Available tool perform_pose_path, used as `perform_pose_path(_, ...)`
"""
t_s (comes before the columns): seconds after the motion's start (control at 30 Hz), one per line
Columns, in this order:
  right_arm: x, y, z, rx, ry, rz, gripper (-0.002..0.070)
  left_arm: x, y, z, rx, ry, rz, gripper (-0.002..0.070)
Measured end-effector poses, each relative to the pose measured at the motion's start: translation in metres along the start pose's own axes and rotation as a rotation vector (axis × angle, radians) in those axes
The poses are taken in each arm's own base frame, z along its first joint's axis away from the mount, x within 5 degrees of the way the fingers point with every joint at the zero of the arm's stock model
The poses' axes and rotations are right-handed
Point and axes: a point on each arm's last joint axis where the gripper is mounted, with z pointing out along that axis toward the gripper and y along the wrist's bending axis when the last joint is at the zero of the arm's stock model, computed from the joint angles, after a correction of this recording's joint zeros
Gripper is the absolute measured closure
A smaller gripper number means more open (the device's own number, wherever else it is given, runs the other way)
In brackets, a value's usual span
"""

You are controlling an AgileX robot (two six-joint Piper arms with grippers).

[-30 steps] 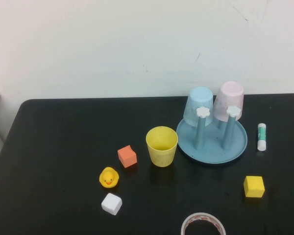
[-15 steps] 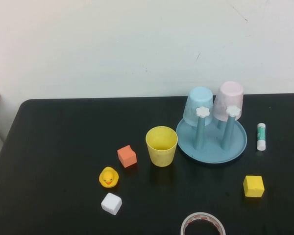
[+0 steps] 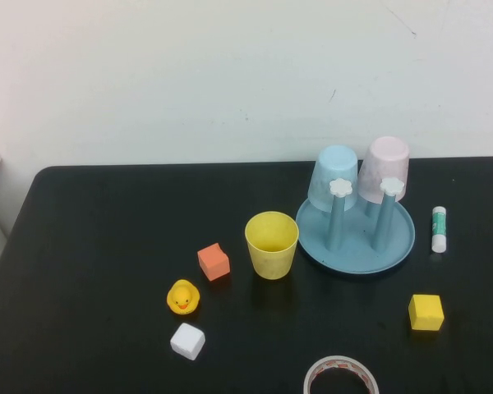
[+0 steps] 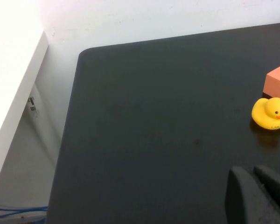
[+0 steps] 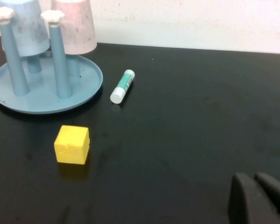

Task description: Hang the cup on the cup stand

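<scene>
Black table (image 3: 107, 246), nearest edge first: a tape roll (image 3: 340, 376), a white cube (image 3: 187, 341), a yellow cube (image 3: 426, 312) and a toy duck (image 3: 182, 297) are laid out, with an orange cube (image 3: 214, 262) behind the duck. Mid-table, the cup (image 3: 271, 244) is stood upright, mouth up, just beside the cup stand (image 3: 355, 246), whose two front pegs are bare and on whose rear pegs a pale blue cup (image 3: 334, 174) and a pale pink cup (image 3: 384, 167) are hung upside down; a glue stick (image 3: 439, 228) is laid beyond the stand's right edge. Left gripper (image 4: 256, 193) is held raised on the left, short of the duck, right gripper (image 5: 257, 196) on the right, short of the yellow cube, each with fingers pressed together and nothing held.

On the black table (image 3: 107, 246) sit an orange cube (image 3: 214, 262), rubber duck (image 3: 182, 297), white cube (image 3: 187, 341), yellow cube (image 3: 426, 312), glue stick (image 3: 439, 229) and tape roll (image 3: 340, 375).
</scene>
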Motion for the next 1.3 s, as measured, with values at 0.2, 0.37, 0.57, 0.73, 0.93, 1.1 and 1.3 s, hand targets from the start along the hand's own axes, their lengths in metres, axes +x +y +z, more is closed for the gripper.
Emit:
perform_pose_path(0.2,0.0,-0.001,0.0,0.007,0.0,-0.024,0.0678,0.0,0.0,0.0,0.0,0.0,0.0,0.0676)
perform_pose_path(0.37,0.0,-0.001,0.0,0.014,0.0,-0.041,0.0678,0.0,0.0,0.0,-0.001,0.0,0.002,0.0676)
perform_pose_path(0.57,-0.006,-0.001,0.001,0.014,-0.082,-0.048,0.0678,-0.005,0.0,0.001,-0.003,-0.069,0.005,0.0676)
perform_pose_path(0.73,-0.025,0.0,-0.003,0.011,-0.301,-0.051,0.0678,-0.03,0.001,-0.005,-0.007,-0.351,0.006,0.0676)
perform_pose_path(0.93,-0.048,0.001,-0.014,-0.002,-0.581,-0.023,0.0678,-0.053,0.001,-0.018,-0.011,-0.648,0.006,0.0676)
perform_pose_path(1.1,-0.057,0.001,-0.021,-0.034,-0.71,0.072,0.0678,-0.066,0.001,-0.03,-0.013,-0.844,0.006,0.0676)
perform_pose_path(1.3,-0.062,0.0,-0.024,-0.039,-0.725,0.089,0.0678,-0.08,0.002,-0.039,-0.015,-0.907,-0.016,0.0676)
